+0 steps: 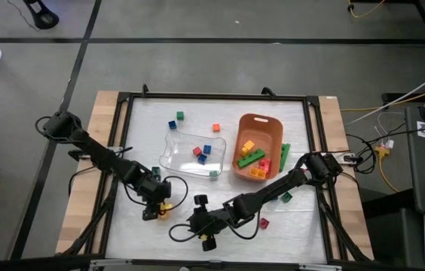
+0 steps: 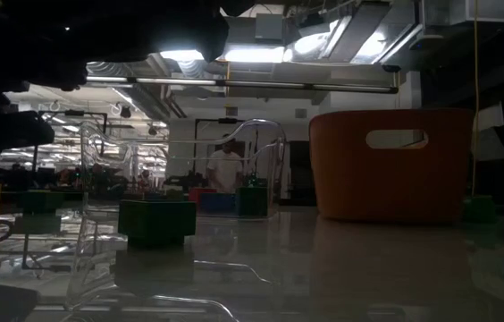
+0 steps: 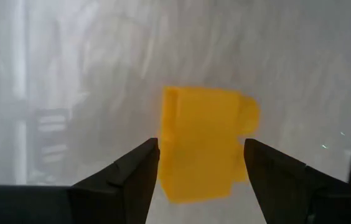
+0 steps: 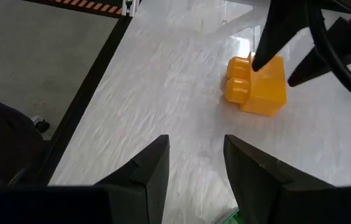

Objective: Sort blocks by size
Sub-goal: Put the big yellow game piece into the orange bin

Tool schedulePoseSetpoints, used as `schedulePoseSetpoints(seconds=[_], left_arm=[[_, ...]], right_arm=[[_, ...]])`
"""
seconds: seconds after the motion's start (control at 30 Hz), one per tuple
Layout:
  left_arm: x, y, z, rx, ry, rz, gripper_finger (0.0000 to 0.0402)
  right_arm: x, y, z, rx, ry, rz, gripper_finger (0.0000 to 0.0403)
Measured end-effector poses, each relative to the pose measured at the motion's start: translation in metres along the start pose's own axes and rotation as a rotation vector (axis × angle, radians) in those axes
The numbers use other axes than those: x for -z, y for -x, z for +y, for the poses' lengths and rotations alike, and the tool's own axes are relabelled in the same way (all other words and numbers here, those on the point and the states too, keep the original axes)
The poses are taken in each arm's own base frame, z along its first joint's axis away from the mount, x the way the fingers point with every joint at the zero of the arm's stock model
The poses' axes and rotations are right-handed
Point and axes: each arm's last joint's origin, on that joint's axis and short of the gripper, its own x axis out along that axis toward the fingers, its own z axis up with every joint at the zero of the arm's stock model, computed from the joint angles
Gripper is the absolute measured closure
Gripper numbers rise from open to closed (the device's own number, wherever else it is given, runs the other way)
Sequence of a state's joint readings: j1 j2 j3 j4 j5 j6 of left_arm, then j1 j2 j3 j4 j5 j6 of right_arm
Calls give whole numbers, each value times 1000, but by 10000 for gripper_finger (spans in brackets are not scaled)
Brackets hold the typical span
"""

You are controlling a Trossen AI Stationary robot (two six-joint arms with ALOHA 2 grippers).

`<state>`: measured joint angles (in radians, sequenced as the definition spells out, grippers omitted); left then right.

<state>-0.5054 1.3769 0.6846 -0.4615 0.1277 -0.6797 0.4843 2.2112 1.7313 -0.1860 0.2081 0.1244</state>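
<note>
A yellow studded block [image 3: 200, 146] lies on its side on the white table, near the front left; it also shows in the right wrist view [image 4: 259, 87] and the high view [image 1: 166, 205]. My left gripper [image 3: 201, 152] is open, low over the table, with its fingers above the yellow block. My right gripper [image 4: 194, 155] is open and empty just to the right of it [image 1: 201, 223]. Other blocks lie loose: green [image 1: 180, 116], blue [image 1: 172, 125], red [image 1: 216, 127], red [image 1: 264, 223], green [image 1: 286, 197].
An orange bin [image 1: 258, 120] holding green, yellow and red blocks stands right of centre, with a long green block [image 1: 285, 154] beside it. A clear tray [image 1: 175, 154] with red and blue blocks lies at centre. A black frame [image 1: 122, 135] rims the table. People show in the room beyond.
</note>
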Motion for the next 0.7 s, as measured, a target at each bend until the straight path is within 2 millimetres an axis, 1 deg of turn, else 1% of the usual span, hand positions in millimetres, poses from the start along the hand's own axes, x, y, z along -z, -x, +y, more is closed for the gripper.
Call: schedulePoseSetpoints(seconds=[0.4, 0.7], left_arm=[[13, -6, -14, -56, -86, -22, 178], [12, -18, -17, -95, -113, -33, 178]], right_arm=[[1, 0, 0, 1, 2, 7, 249], [0, 0, 0, 1, 2, 6, 249]])
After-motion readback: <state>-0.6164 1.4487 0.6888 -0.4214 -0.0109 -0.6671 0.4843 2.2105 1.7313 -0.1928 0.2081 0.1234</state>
